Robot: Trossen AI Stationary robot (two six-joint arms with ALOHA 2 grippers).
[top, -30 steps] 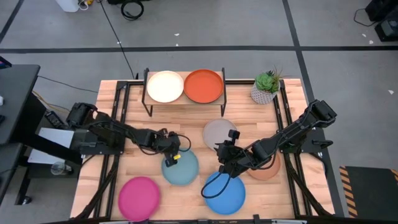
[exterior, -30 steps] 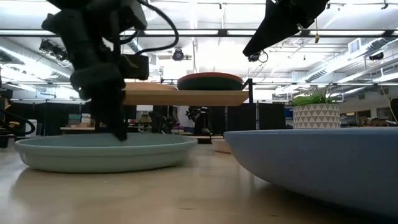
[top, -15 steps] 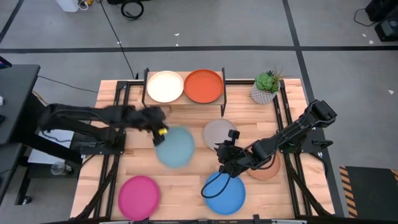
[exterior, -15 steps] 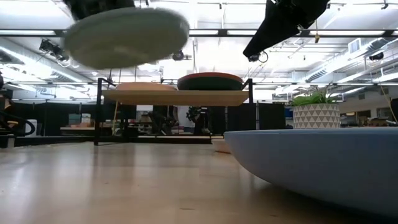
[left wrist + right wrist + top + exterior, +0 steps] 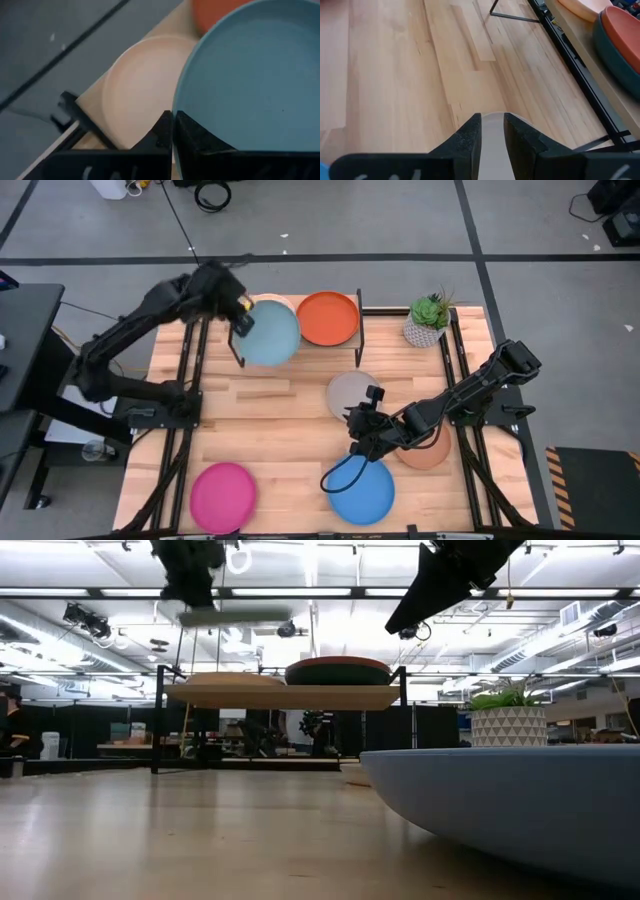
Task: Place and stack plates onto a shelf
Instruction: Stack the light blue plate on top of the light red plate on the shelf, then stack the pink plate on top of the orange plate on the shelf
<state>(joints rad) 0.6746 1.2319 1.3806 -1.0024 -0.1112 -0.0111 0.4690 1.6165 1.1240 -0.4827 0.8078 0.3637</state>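
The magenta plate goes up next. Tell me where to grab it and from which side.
Grip the rim. The magenta plate lies flat and shallow on the table, so only its raised edge offers a pinch. Its rim facing the table's middle looks clearest, with bare wood beside it. Probably come down from above, one finger inside the lip, one outside.

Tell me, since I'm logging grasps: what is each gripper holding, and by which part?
The left gripper holds the light teal plate by its rim, above the cream-pink plate. The right gripper holds nothing.
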